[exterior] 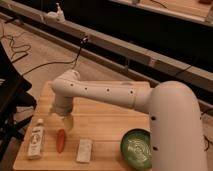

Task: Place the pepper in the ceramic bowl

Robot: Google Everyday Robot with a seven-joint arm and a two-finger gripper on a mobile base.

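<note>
Starting at the picture's left edge of the wooden table (107, 122), you have a white tube with a dark label (36, 142) lying lengthwise, down and to the left of the gripper and a little apart from it. Next comes the pepper (60, 141), a slender orange-red piece lying flat on the wood with its long axis running toward and away from you; it sits just below the gripper and slightly to its left, its far end close under the tip, and you cannot tell whether the two are touching. The gripper (67, 127) itself hangs pointing downward from the white arm (100, 92), which bends across the table's far left part; whether it is spread or closed you cannot make out from this view, and nothing shows as held in it. Down and to the right of the gripper, near it, lies a small pale rectangular packet (84, 150). Well apart to the right, at the table's near edge, stands the ceramic bowl (137, 149), dark green and glossy with pale streaks inside, partly tucked behind the robot's large white body (177, 130).
</note>
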